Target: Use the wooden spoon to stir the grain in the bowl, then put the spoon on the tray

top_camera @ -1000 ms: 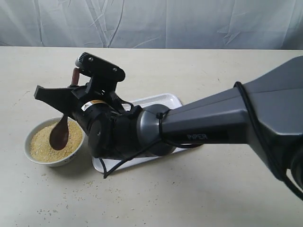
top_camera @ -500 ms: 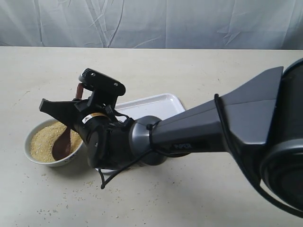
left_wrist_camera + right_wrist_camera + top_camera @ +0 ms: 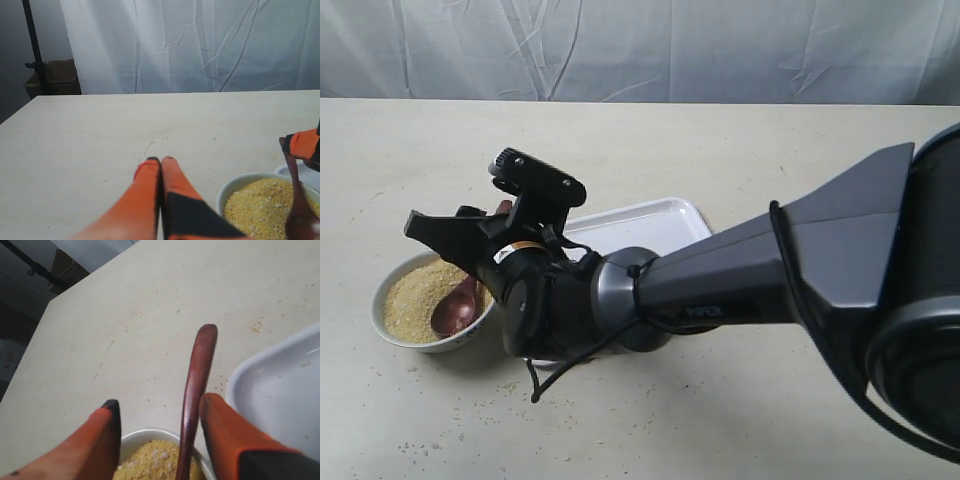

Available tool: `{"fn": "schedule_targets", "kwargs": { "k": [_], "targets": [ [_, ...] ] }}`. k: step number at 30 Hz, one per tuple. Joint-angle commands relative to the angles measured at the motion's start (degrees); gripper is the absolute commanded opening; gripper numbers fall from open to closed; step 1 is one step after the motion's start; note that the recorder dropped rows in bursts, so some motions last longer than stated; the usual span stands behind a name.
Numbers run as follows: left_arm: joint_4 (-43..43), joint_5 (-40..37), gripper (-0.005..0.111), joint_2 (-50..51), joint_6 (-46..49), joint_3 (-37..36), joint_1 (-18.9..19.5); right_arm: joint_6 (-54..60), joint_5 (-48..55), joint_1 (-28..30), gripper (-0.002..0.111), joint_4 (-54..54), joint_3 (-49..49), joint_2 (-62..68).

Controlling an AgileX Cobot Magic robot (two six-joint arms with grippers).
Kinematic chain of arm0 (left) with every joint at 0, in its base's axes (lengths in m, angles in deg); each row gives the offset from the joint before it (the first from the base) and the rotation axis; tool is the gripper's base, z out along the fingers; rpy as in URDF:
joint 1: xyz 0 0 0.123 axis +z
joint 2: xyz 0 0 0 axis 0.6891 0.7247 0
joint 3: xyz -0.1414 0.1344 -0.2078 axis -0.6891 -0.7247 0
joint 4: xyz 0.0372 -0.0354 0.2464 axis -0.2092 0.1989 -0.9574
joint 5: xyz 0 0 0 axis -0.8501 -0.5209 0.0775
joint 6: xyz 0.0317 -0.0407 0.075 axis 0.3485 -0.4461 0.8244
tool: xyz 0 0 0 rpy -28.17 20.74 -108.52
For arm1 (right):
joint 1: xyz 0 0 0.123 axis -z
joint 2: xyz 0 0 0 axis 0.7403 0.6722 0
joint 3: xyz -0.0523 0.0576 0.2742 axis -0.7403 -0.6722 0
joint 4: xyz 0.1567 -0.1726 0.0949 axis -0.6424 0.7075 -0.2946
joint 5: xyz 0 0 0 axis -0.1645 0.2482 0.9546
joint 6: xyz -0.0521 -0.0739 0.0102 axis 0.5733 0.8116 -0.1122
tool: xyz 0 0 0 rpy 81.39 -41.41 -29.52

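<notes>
Exterior view: the right arm hogs the frame and reaches over to the lower left; its tool (image 3: 460,222) hangs over the bowl (image 3: 380,305). The spoon (image 3: 455,310) has dropped since a second ago; it stood steep then, now it leans a little more with its scoop lying on the grain (image 3: 408,300). The tray (image 3: 660,222) sits mid-frame behind the arm, no spoon on it yet.

Left wrist view: the left tool (image 3: 160,161) is clenched on nothing, over bare desk (image 3: 100,135); the bowl with the spoon in it shows at the lower right.

Right wrist view: the right tool is spread wide; the spoon handle (image 3: 197,375) runs up between its fingers (image 3: 107,432), just beside the one on the frame's right; can't tell if it touches, but it isn't pinched. A tray corner pokes in at the right edge.

My read: the spoon looks loose, propped in the bowl; so the stirring is paused or over, and the tool needs to clamp that handle before anything goes to the tray.
</notes>
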Motion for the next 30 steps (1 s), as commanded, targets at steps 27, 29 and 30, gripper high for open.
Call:
{"fn": "schedule_targets", "kwargs": {
  "k": [27, 29, 30],
  "targets": [
    [0.1, 0.3, 0.0, -0.3, -0.1, -0.3, 0.0, 34.4, 67.7, 26.9, -0.001, -8.2, 6.2, -9.1],
    [0.1, 0.3, 0.0, -0.3, -0.1, -0.3, 0.0, 44.2, 75.3, 29.1, -0.001, -19.3, 6.2, -6.9],
    [0.1, 0.3, 0.0, -0.3, -0.1, -0.3, 0.0, 47.5, 77.7, 29.8, -0.001, -23.7, 6.2, -6.0]
  ]
}}
